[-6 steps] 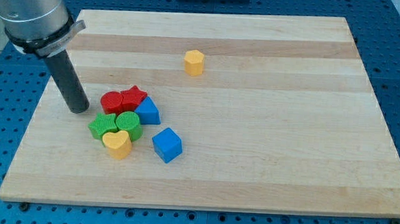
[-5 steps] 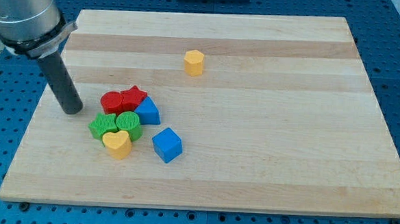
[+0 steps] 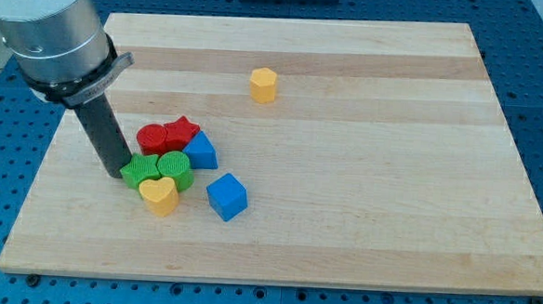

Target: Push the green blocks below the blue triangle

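Two green blocks [image 3: 141,171] [image 3: 175,169] sit side by side in a cluster at the board's left centre. The blue triangle [image 3: 202,152] lies just right of and above the right green block. My tip [image 3: 112,170] is at the left edge of the left green block, touching it or nearly so. Two red blocks [image 3: 152,138] [image 3: 181,131] sit above the green ones. A yellow heart [image 3: 160,196] rests against the green blocks from below.
A blue cube [image 3: 226,196] stands right of the yellow heart. A yellow hexagonal block [image 3: 264,84] stands alone towards the view's top. The wooden board [image 3: 391,177] lies on a blue perforated table.
My tip has moved down and to the right, from left of the red blocks to the left side of the left green block. The blocks have not visibly moved.
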Motion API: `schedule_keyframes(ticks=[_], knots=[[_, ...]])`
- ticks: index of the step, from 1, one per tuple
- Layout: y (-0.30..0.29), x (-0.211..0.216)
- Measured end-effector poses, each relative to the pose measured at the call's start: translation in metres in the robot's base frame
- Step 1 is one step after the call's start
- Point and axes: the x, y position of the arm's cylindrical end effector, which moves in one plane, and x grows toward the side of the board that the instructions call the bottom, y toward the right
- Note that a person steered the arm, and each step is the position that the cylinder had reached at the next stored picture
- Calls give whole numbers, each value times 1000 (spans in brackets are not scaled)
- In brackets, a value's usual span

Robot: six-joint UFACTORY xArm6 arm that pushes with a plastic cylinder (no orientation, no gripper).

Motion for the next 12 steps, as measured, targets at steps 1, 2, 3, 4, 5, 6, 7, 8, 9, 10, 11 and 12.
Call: schedule_keyframes(ticks=[1,2,3,4,5,6,7,8,9,10,11,12], knots=[[2,0],[25,0],[25,0],[47,1],[38,1],[18,4],[12,27],[44,34],[57,35],[57,35],[34,41],[9,49]])
